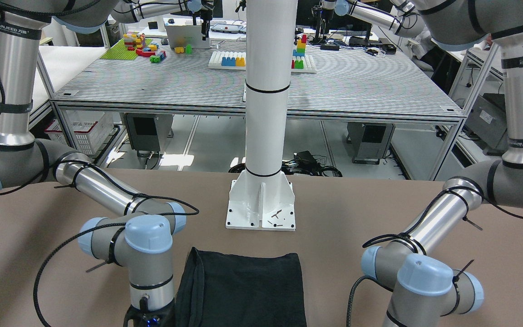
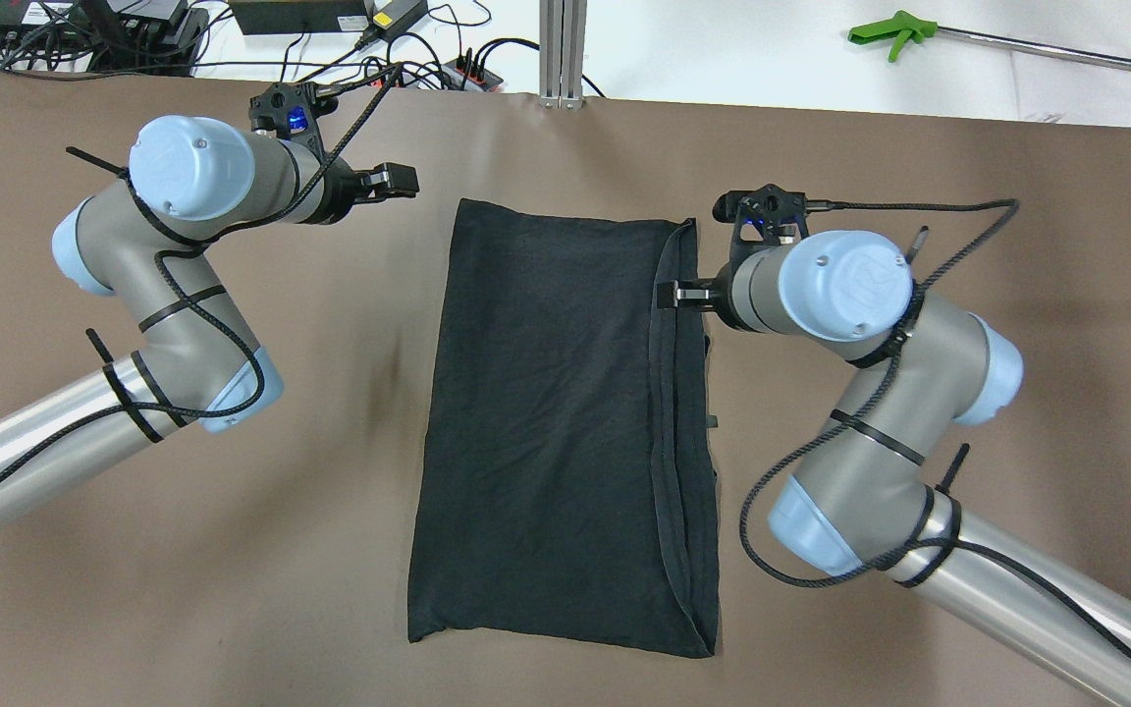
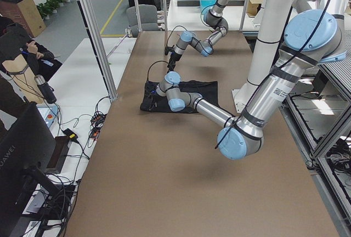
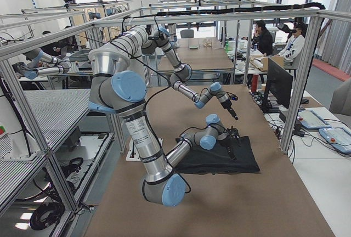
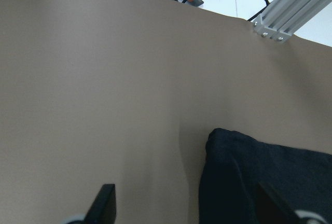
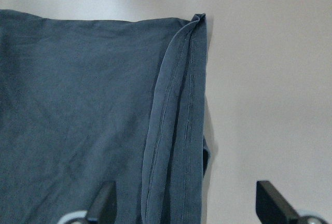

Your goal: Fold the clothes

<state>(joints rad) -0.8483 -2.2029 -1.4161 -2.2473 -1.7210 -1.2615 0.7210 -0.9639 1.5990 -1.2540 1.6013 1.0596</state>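
The clothes are one black garment (image 2: 546,422) lying flat on the brown table, long side running near to far, with a folded hem strip (image 2: 678,412) along its right edge. My left gripper (image 2: 399,180) hovers open just off the garment's far left corner (image 5: 228,146), fingertips (image 5: 106,203) spread wide with nothing held. My right gripper (image 2: 669,293) is open over the folded hem (image 6: 174,120) near the far right corner, one fingertip (image 6: 104,203) above the cloth and the other above bare table. The front-facing view shows the garment (image 1: 243,286) below the pillar.
The white pillar's base plate (image 1: 261,204) stands on the robot's side of the garment. Cables and power strips (image 2: 330,49) and an aluminium post (image 2: 561,49) line the far table edge. A green tool (image 2: 894,29) lies beyond. People sit at desks (image 4: 263,37) far off.
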